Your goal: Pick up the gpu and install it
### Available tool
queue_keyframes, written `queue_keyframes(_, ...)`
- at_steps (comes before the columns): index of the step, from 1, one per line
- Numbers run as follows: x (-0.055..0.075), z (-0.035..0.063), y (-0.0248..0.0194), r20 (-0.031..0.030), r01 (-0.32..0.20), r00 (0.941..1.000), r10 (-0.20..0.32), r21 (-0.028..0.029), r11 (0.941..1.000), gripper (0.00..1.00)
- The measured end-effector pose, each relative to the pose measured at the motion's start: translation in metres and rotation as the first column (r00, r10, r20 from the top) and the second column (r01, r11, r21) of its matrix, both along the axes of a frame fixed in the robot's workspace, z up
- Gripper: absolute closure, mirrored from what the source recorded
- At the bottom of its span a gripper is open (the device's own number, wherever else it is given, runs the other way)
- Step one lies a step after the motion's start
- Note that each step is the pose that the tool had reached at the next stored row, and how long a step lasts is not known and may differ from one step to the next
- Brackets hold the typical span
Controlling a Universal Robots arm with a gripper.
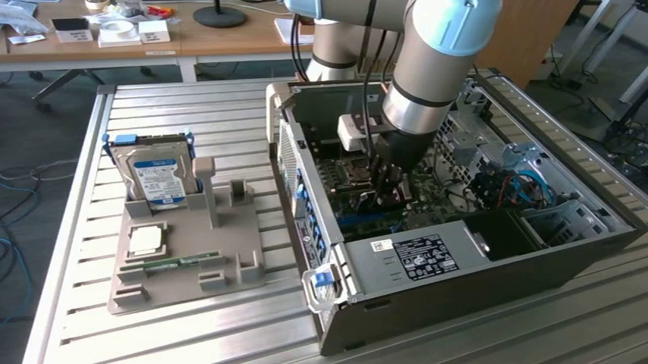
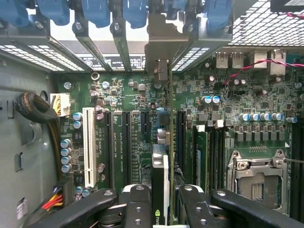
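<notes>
The gpu [image 2: 160,166], clamped in the gripper [image 2: 164,190], shows edge-on in the wrist view, its held end cut off by the picture's edge. In the exterior view the arm [image 1: 435,68], cut off at 12 o'clock, half hides the gripper. The drive label [image 1: 159,182], at 9 o'clock of the case [image 1: 456,296], is too small to read.

There was one robot arm [image 1: 435,68] and one open computer case [image 1: 456,303]. One grey tray [image 1: 167,292] held one hard drive [image 1: 157,178], one square chip [image 1: 147,240] and one memory stick [image 1: 182,262]. Inside the case, one motherboard [image 2: 137,95] showed one graphics card [image 2: 160,180], one white slot [image 2: 89,145] and one processor socket [image 2: 256,183].
</notes>
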State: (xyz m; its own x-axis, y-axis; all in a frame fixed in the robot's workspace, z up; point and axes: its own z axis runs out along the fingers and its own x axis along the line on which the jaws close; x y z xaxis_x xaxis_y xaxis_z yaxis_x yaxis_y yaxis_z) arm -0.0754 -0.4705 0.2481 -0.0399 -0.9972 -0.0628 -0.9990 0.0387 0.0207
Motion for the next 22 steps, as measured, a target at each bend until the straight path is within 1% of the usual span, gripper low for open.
queue_keyframes(3, 0.0000, -0.0008, 0.0004, -0.0001, 0.000, 1.0000, 0.000, -0.0003, 1.0000, 0.73)
queue_keyframes(6, 0.0000, -0.0013, 0.0005, -0.0001, 0.000, 1.0000, 0.000, -0.0023, 1.0000, 0.73)
queue_keyframes(13, 0.0000, -0.0038, 0.0024, -0.0001, 0.000, 1.0000, 0.000, -0.0041, 1.0000, 0.73)
queue_keyframes(17, -0.0001, -0.0044, 0.0026, -0.0001, 0.001, 1.0000, -0.001, -0.0076, 1.0000, 0.73)
queue_keyframes(22, -0.0002, -0.0044, 0.0031, -0.0001, 0.002, 1.0000, -0.002, -0.0086, 1.0000, 0.73)
